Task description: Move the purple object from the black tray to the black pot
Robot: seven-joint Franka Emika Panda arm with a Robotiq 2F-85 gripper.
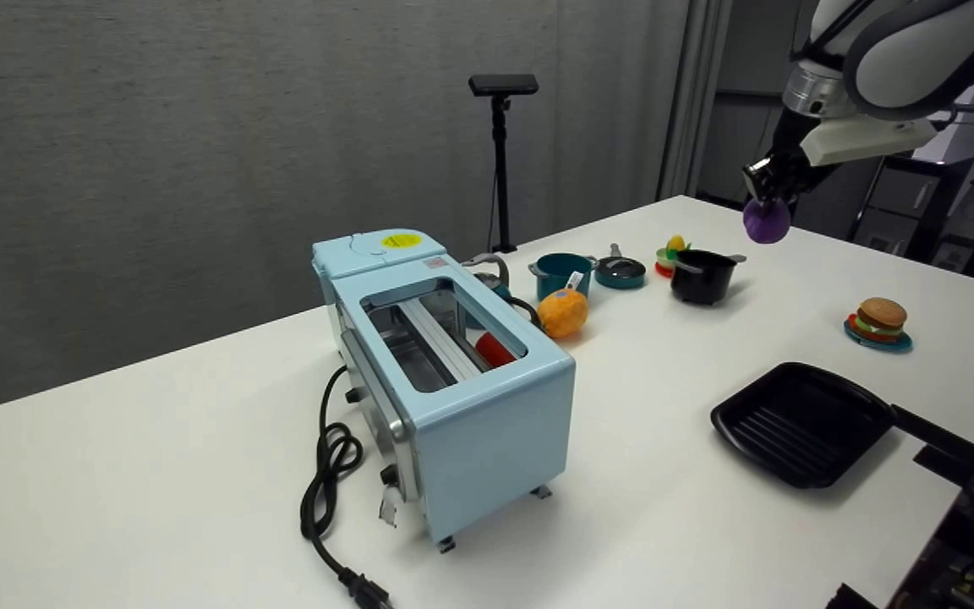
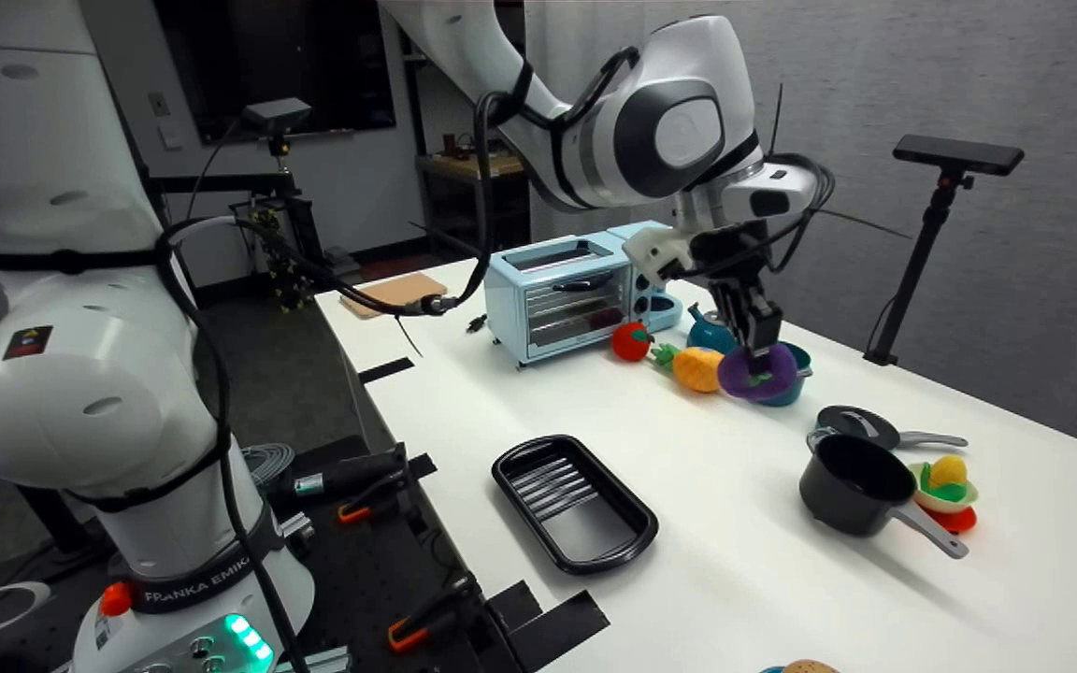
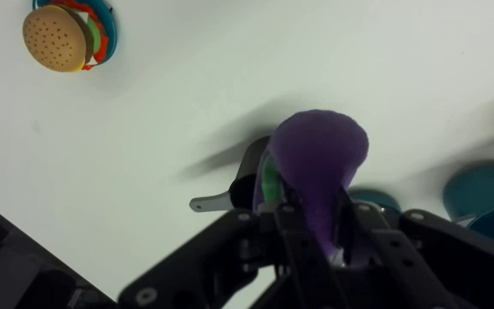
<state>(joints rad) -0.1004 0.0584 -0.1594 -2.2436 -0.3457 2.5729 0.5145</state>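
The purple object [image 1: 766, 223] is a soft purple lump with a green part. It hangs in the air in both exterior views [image 2: 763, 378]. My gripper [image 2: 759, 348] is shut on it, and the fingers pinch it in the wrist view [image 3: 317, 141]. The black pot [image 1: 701, 281] stands upright on the table, below and apart from the purple object. It also shows in an exterior view [image 2: 847, 495] with its grey handle. In the wrist view the black pot [image 3: 253, 161] is partly hidden behind the purple object. The black tray [image 1: 800, 414] shows its bare ridged base [image 2: 585, 509].
A light blue toaster oven [image 1: 487, 440] stands on the table. A teal pot [image 1: 563, 272], an orange fruit [image 1: 563, 313] and a lidded teal pan [image 1: 620, 272] stand nearby. Toy food [image 2: 945, 481] sits beside the black pot. A toy burger [image 1: 880, 317] lies near the tray.
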